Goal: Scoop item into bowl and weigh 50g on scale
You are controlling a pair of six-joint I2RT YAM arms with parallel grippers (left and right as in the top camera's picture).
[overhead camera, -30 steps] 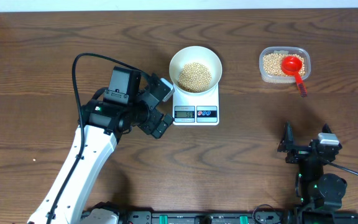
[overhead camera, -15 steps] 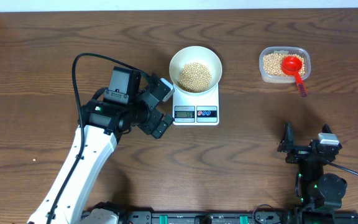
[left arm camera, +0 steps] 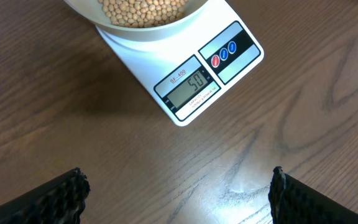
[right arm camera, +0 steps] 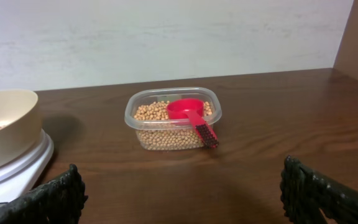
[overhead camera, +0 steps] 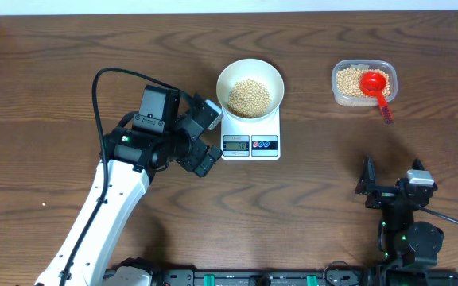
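Where the wooden table (right arm camera: 260,155) bearing the scale (right arm camera: 17,167) ends, a white wall (right arm camera: 166,37) rises.

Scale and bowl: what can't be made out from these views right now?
- Overhead: the digits on the scale display are too small to read.
- Left wrist: bowl cut off by the top edge.
- Right wrist: bowl and scale cut off by the left edge, display out of frame.
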